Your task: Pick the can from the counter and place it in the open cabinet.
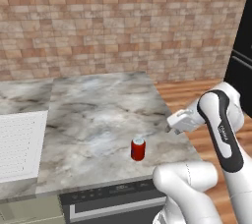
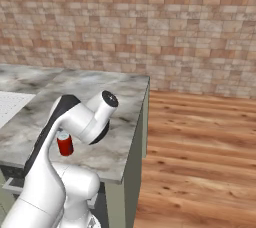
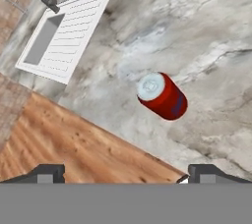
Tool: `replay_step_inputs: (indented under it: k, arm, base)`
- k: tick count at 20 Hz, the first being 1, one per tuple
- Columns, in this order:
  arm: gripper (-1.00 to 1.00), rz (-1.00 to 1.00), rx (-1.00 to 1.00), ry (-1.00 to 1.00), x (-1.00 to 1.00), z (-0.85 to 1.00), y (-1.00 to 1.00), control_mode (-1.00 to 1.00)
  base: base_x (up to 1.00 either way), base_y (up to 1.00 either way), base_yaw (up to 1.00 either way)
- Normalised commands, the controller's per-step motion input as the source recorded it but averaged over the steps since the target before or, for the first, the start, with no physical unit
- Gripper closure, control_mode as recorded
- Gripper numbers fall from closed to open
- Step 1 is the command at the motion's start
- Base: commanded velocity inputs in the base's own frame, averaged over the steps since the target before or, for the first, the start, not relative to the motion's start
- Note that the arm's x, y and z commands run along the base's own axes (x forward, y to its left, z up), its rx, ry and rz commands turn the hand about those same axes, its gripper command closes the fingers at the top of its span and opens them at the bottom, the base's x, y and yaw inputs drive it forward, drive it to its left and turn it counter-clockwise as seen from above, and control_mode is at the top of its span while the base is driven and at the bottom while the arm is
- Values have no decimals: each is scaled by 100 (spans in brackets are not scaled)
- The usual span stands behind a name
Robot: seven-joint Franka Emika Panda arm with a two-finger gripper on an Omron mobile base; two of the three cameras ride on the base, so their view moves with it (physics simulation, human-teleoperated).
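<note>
End effector [image 3: 126,173]: fingertips set wide apart at the bottom of the hand view, nothing between them; it hangs above the worktop [image 1: 98,115], off its edge. Can [image 1: 138,149] upright on the worktop near the front edge, untouched. Judgement: task at the approach stage; grasp, lift and placing in the cabinet all remain.

Hand view: can's silver top, bluish patch, a white ribbed drainboard [image 3: 74,31] well apart from the can. Left base view: can in full. Right base view: can in full beside the arm [image 2: 64,144]
</note>
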Motion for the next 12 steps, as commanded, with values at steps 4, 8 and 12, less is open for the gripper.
replay_step_inputs:
  k: [4, 8, 12]
  arm:
    - [-100, 15, 1, 0, -9, -24, -3, -100]
    - [-100, 18, -4, -1, -6, -23, -6, -100]
    - [-100, 20, -4, -7, -5, -19, -7, -100]
  base:
    - [0, 0, 0]
    - [0, 0, 0]
    - [0, 0, 0]
